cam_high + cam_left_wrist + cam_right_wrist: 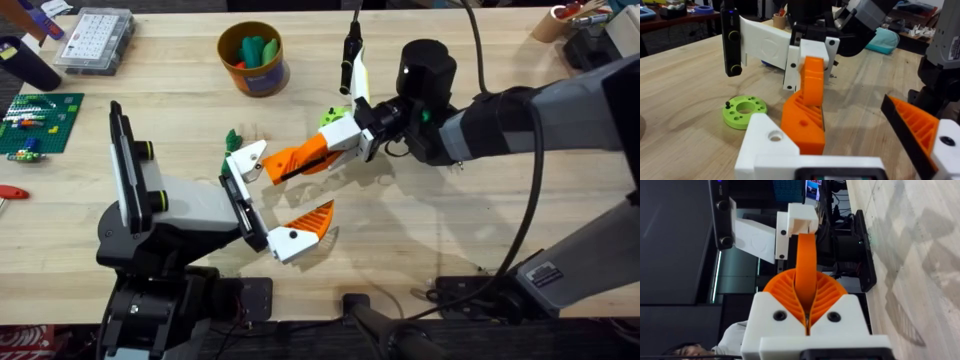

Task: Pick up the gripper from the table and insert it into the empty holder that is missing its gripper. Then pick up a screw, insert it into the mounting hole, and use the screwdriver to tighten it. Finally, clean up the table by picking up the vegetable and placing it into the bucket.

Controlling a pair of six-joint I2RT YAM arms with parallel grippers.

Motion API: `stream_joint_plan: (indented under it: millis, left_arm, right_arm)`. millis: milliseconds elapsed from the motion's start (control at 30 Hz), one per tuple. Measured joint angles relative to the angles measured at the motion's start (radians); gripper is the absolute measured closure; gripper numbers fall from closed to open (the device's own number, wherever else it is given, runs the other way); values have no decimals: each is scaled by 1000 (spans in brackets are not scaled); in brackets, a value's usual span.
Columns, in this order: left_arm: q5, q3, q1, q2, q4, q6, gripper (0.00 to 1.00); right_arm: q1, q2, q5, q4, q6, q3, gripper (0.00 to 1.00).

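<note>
The right claw [352, 135] is clamped tight on the gripper [300, 157], that long tapered orange finger, and carries it clear of the surface [450, 230]. Its free tip points straight at the left claw [255, 200], which stands wide apart with nothing between its fingers. One side of the left claw bears its own ribbed orange finger [312, 220]; the other side is the empty holder [246, 160], bare white plastic. From the left wrist view, the gripper's [807, 107] blunt end sits right beside the empty holder [771, 145], close to the mounting hole [775, 135], though I cannot tell whether it touches.

This piece looks like light, stiff printed plastic, likely smooth enough to twist in a loose grip. The right claw's ribbed pads [827, 292] pinch it near its narrow end, leaving the base free for the insert, which seems the sensible hold.

The vegetable [233, 139] lies just behind the left claw, and the bucket [254, 58] stands well beyond it.
</note>
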Motion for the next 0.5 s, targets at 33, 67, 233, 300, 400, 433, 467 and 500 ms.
stream_joint_plan:
  millis: [33, 67, 233, 300, 400, 433, 467, 500]
  left_arm:
    - [-1, 2, 0, 4, 1, 0, 15]
    - [-1, 3, 0, 6, 2, 0, 15]
    - [-1, 3, 0, 6, 0, 0, 14]
    - [-2, 3, 0, 6, 0, 0, 13]
    - [-2, 3, 0, 6, 0, 0, 13]
    - [-2, 3, 0, 6, 0, 0, 13]
    - [-2, 3, 0, 6, 0, 0, 13]
    - [-2, 3, 0, 6, 0, 0, 14]
  right_arm:
    - [0, 0, 0, -4, 1, 0, 988]
    - [0, 0, 0, -9, 1, 0, 988]
    - [0, 0, 3, -17, 4, 0, 988]
    - [0, 0, 4, -17, 3, 0, 989]
    - [0, 0, 5, -17, 4, 0, 988]
    - [0, 0, 5, -17, 3, 0, 989]
    - [0, 0, 6, -16, 3, 0, 989]
    - [0, 0, 7, -9, 4, 0, 988]
